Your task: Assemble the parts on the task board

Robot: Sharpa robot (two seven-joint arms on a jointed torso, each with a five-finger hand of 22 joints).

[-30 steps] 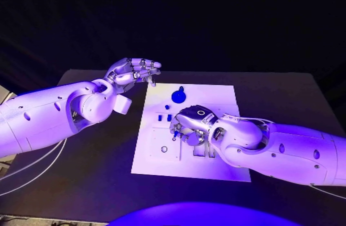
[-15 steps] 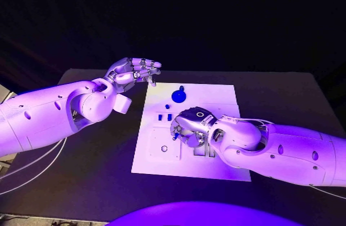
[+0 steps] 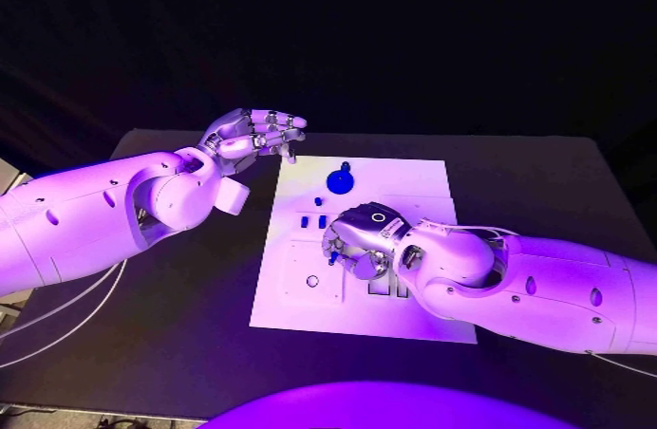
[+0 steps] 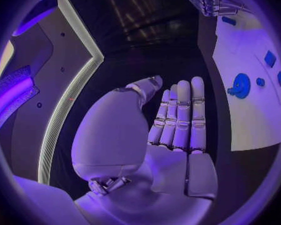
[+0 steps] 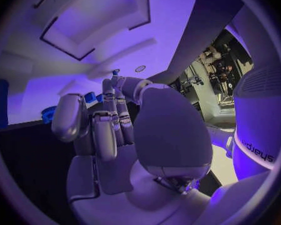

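Observation:
The white task board (image 3: pixel 411 177) lies in the middle of the black table. A round blue part (image 3: pixel 340 180) rests near its far edge, and small blue parts (image 3: pixel 312 222) stand left of centre. My right hand (image 3: pixel 362 245) is above the board's middle, pinching a small blue part (image 3: pixel 331 255) between thumb and finger. The right wrist view shows that small blue part (image 5: pixel 115 72) at the fingertips of the right hand (image 5: pixel 115 120). My left hand (image 3: pixel 254 133) hovers off the board's far left corner and holds nothing. In the left wrist view, the left hand (image 4: pixel 178 115) has its fingers straight, beside the round blue part (image 4: pixel 240 85).
The board has a raised white block (image 3: pixel 312 279) at its near left. Black table (image 3: pixel 534 182) surrounds the board on all sides. My right forearm (image 3: pixel 548 291) lies across the board's near right corner.
My right hand has edged slightly to the left over the board's middle. The left hand has not moved.

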